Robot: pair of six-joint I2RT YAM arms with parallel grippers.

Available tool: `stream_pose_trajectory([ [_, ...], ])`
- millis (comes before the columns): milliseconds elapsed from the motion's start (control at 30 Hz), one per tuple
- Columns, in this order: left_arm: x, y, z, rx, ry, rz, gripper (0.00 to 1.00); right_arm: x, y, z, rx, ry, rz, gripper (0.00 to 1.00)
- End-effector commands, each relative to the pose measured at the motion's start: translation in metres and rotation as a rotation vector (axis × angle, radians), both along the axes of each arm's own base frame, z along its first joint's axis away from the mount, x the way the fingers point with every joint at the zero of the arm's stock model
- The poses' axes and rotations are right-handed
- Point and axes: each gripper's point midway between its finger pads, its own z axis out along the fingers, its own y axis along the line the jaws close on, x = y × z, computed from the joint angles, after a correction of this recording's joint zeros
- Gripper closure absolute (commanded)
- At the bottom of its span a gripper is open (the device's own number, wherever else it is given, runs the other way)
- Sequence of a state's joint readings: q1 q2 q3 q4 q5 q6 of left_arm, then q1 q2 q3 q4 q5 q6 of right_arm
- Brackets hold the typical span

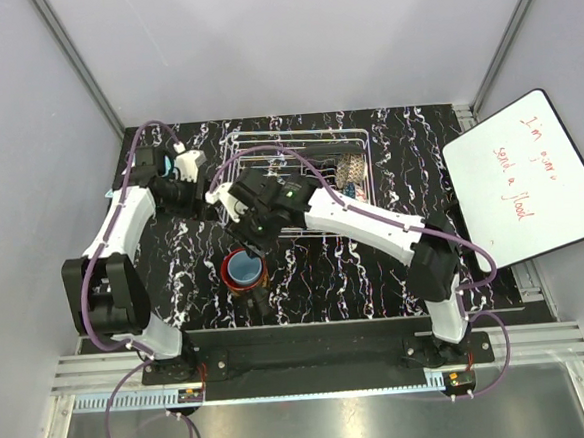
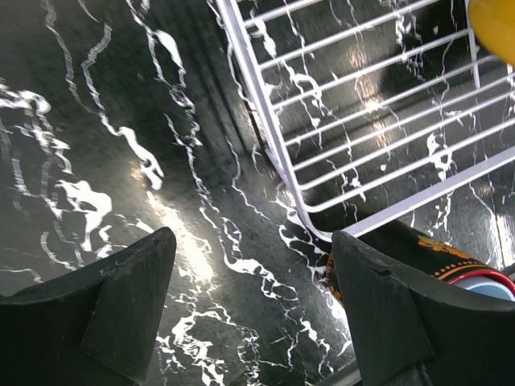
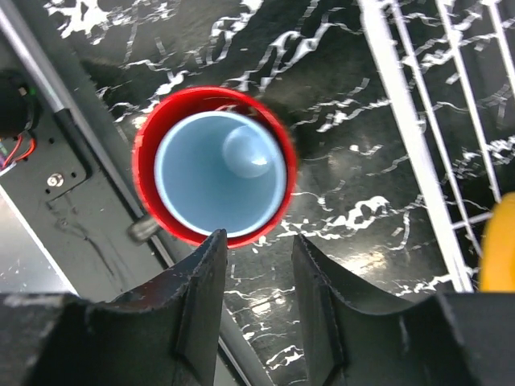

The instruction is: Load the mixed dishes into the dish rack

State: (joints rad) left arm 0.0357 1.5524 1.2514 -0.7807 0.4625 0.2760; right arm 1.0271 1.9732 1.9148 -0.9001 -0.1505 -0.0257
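Note:
The light blue cup sits nested inside the dark mug with the red inside, on the black marbled table near the front edge. My right gripper is open and empty, its fingertips just above and beside the mug's rim. The white wire dish rack stands behind it and holds the gold lattice bowl. An edge of the mustard-yellow plate shows inside the rack, also in the right wrist view. My left gripper is open and empty above the table by the rack's left corner. The black square plate is hidden.
A whiteboard with red writing lies at the right of the table. The metal front rail runs close beside the mug. Grey walls close in the cell on three sides.

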Motion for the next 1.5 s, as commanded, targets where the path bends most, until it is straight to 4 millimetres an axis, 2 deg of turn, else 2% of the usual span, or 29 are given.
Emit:
stream_pose_trajectory([
  [0,0.004,-0.001,0.010,0.000,-0.065,0.006,0.19,-0.014,0.016,0.006,0.019,-0.028,0.057,0.56],
  [167,0.000,-0.002,0.005,0.009,-0.069,-0.003,0.19,-0.020,0.026,-0.013,-0.004,0.008,0.070,0.64],
  [367,-0.003,-0.002,0.008,0.019,-0.085,-0.011,0.19,-0.017,0.033,-0.028,-0.023,0.012,0.066,0.67],
  [500,-0.003,-0.001,0.007,0.025,-0.088,-0.009,0.19,-0.014,0.033,-0.028,-0.022,0.002,0.066,0.69],
  [600,-0.004,-0.002,0.005,0.018,-0.082,-0.012,0.19,-0.013,0.034,-0.020,-0.018,-0.013,0.068,0.69],
  [667,-0.005,-0.002,0.002,0.017,-0.076,-0.009,0.19,-0.012,0.035,-0.006,0.010,-0.038,0.073,0.64],
  [767,-0.006,-0.003,-0.002,0.013,-0.064,-0.010,0.19,-0.006,0.032,0.003,0.015,-0.078,0.057,0.60],
  [933,-0.005,-0.004,-0.002,0.006,-0.061,-0.007,0.19,0.000,0.025,-0.014,-0.035,-0.104,0.051,0.55],
  [1067,-0.005,-0.003,0.000,0.009,-0.068,-0.007,0.19,0.004,0.027,-0.018,-0.029,-0.123,0.051,0.52],
  [1267,-0.006,-0.004,-0.002,0.006,-0.060,-0.005,0.19,0.003,0.028,-0.025,-0.039,-0.121,0.060,0.55],
  [1467,-0.004,-0.004,-0.003,0.006,-0.056,-0.007,0.19,0.003,0.028,-0.031,-0.051,-0.111,0.062,0.62],
])
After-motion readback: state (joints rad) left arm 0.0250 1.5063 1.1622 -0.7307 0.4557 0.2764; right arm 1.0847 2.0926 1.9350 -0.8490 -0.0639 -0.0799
